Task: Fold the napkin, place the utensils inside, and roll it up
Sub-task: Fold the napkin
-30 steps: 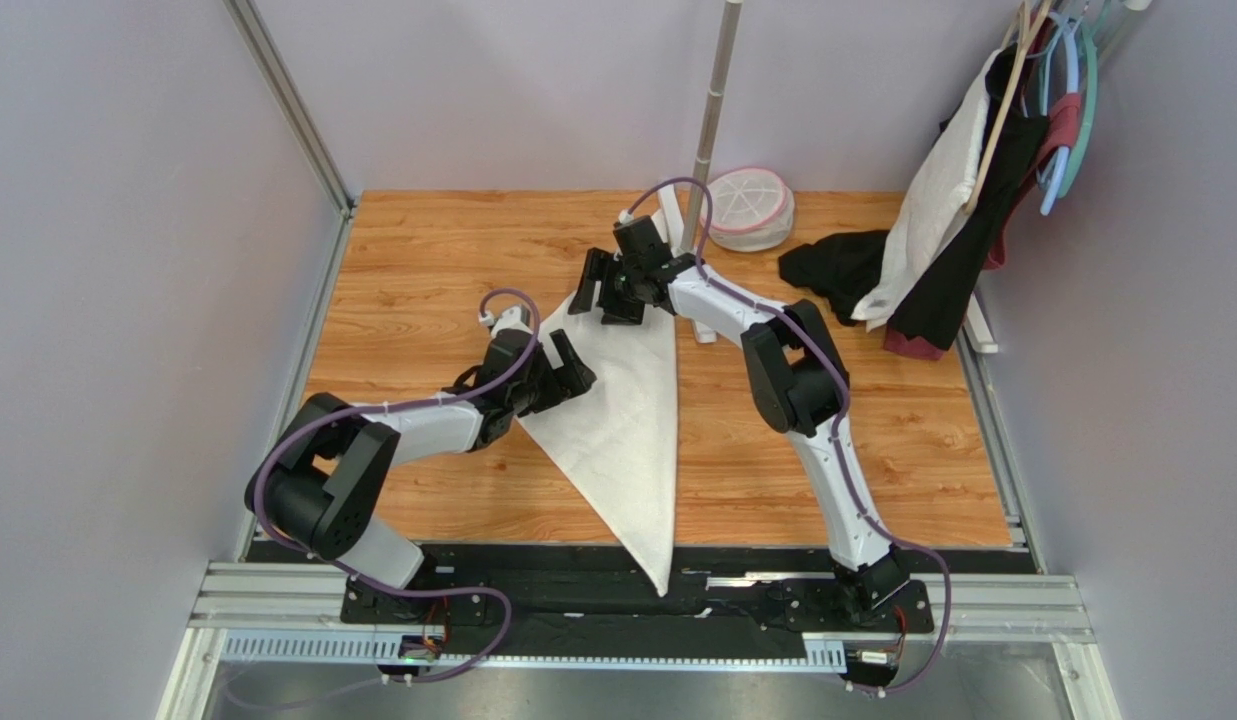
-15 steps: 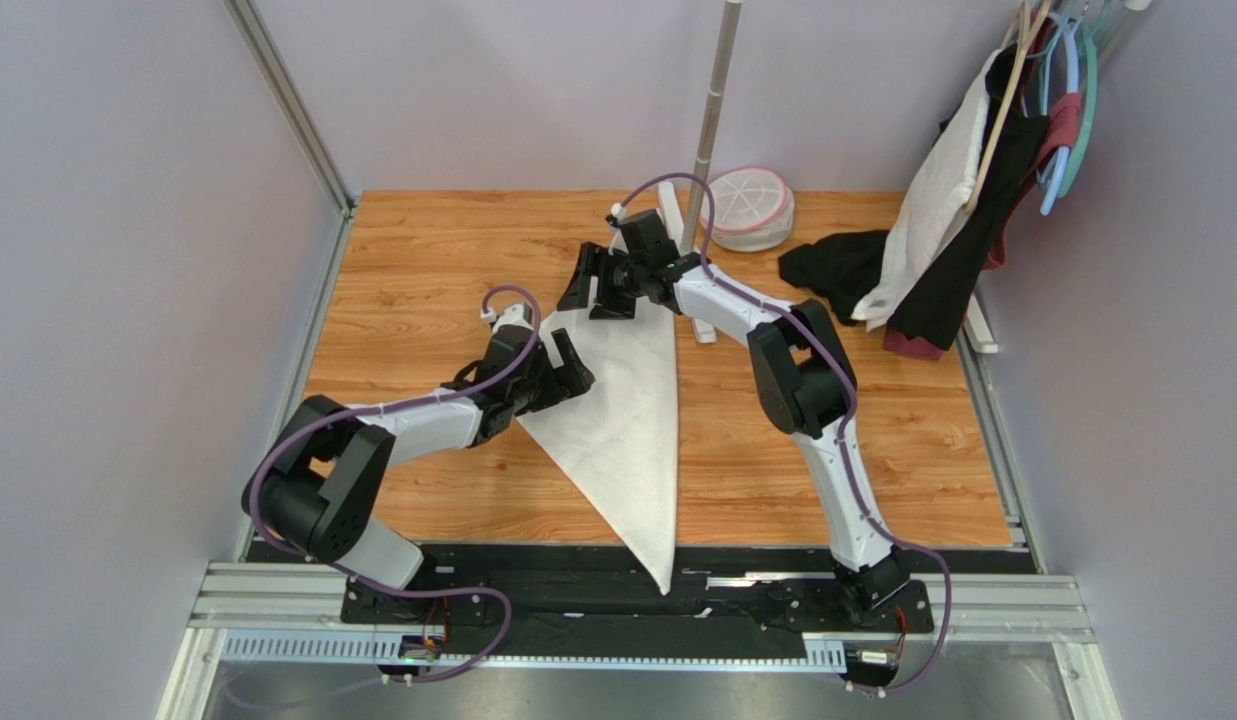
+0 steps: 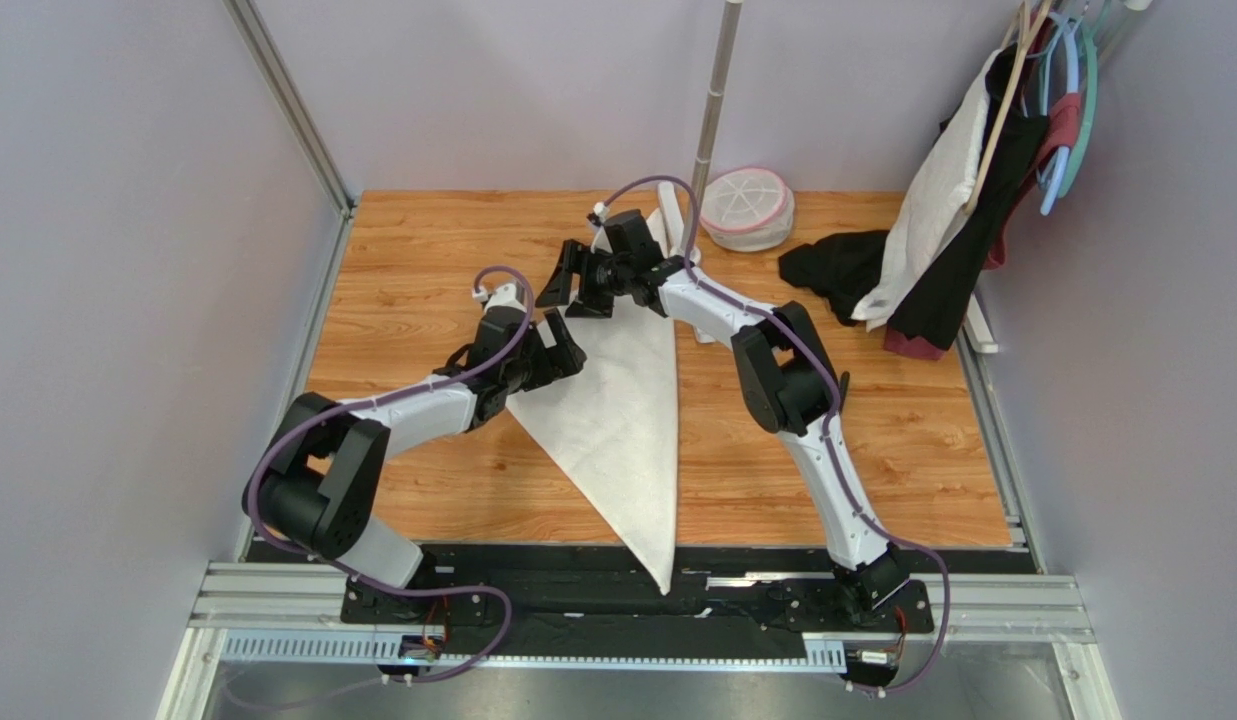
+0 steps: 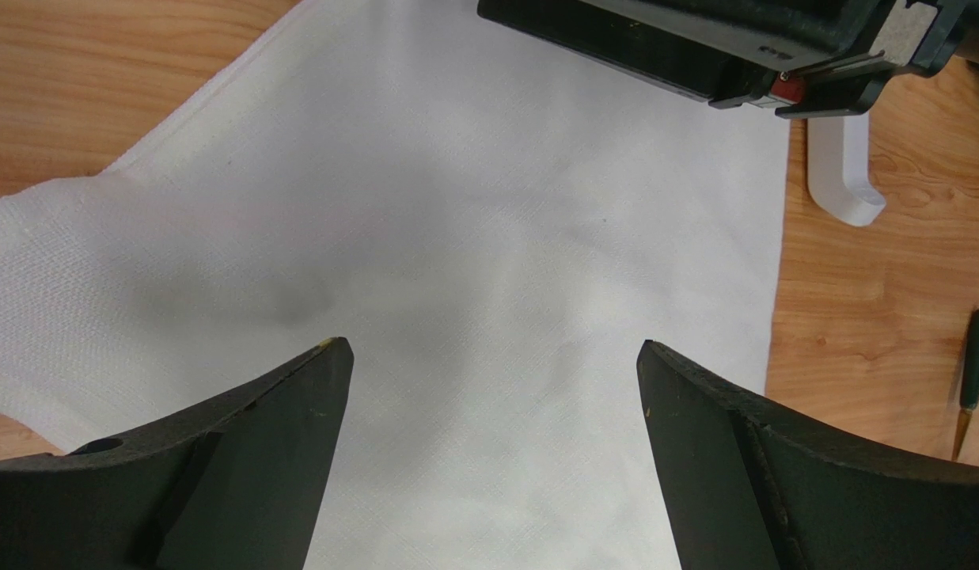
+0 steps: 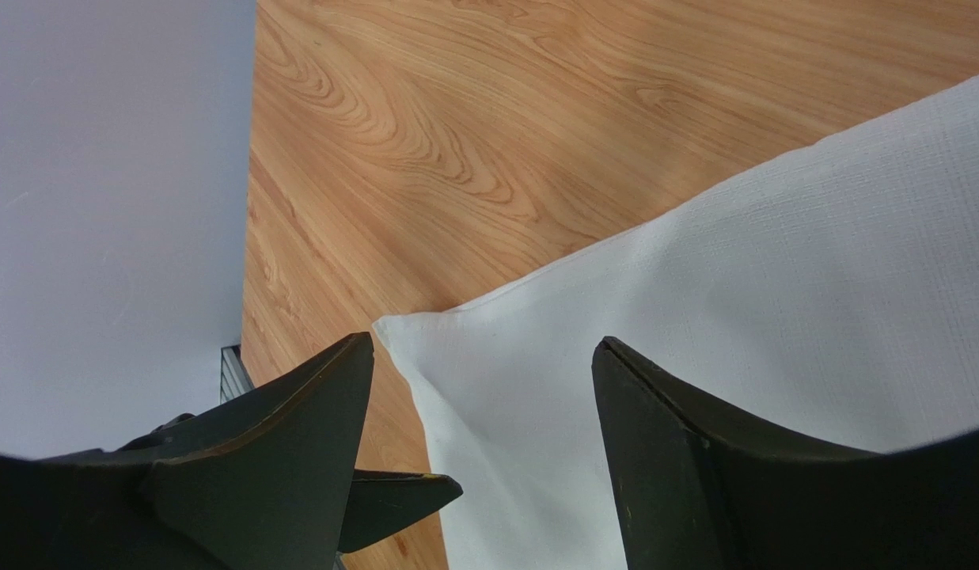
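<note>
The cream-white napkin lies folded into a long triangle on the wooden table, its point toward the near edge. My left gripper is open and empty over the napkin's left part; in the left wrist view cloth fills the gap between the jaws. My right gripper is open and empty above the napkin's far-left part, the corner lying just beyond its left fingertip. The fork, with a dark handle and gold tip, lies on the wood just right of the napkin.
A white pole foot and its pole stand just beyond the napkin. A round white container sits at the back. A black cloth and hanging garments are at the back right. Walls close both sides.
My right gripper has moved left along the napkin's far edge toward its far-left corner. My left gripper has shifted slightly farther and left. The napkin has not moved.
</note>
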`<act>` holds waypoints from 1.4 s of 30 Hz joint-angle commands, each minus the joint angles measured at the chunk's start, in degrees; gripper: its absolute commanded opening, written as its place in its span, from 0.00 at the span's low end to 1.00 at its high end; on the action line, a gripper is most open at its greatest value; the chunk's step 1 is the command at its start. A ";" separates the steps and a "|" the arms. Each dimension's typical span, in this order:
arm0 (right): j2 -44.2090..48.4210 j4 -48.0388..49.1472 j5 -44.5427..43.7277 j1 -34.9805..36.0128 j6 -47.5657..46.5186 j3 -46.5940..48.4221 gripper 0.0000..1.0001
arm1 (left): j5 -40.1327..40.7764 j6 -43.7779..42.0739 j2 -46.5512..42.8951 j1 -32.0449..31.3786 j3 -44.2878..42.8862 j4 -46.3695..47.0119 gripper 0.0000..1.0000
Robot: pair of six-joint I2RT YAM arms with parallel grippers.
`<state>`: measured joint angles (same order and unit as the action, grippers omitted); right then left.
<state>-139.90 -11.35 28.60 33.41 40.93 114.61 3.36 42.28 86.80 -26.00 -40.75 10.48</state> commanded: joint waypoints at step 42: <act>22.33 3.90 -3.35 -1.76 -5.32 -10.14 0.71 | -2.92 -12.58 -16.57 7.18 -13.73 -22.77 0.99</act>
<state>-137.03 -9.52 27.22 32.95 41.93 113.60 1.69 34.57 77.97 -23.38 -50.28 -2.59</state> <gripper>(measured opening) 0.709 0.990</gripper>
